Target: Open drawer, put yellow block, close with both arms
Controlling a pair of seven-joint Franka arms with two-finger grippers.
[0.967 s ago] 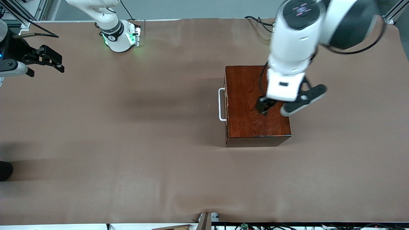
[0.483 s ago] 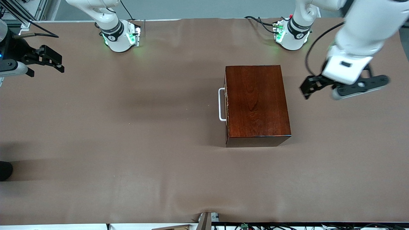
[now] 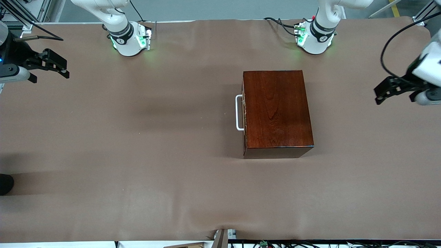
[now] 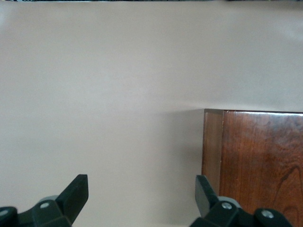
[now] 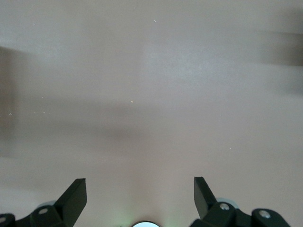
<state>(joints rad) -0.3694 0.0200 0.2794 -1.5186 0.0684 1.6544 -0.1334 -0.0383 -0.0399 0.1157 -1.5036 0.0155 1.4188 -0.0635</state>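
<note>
A brown cloth (image 3: 137,137) covers the table, cables (image 3: 275,21) at its edge.

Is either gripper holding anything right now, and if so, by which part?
Nothing is held. The left gripper is open over bare table beside the wooden box; the right gripper is open over bare table at its own end.

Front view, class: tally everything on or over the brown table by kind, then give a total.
Wooden box with drawer, shut: 1
White handle: 1
Robot arm bases: 2, right and left
Open grippers: 2, right gripper, left gripper
Yellow blocks: 0 visible
Total: 6
</note>
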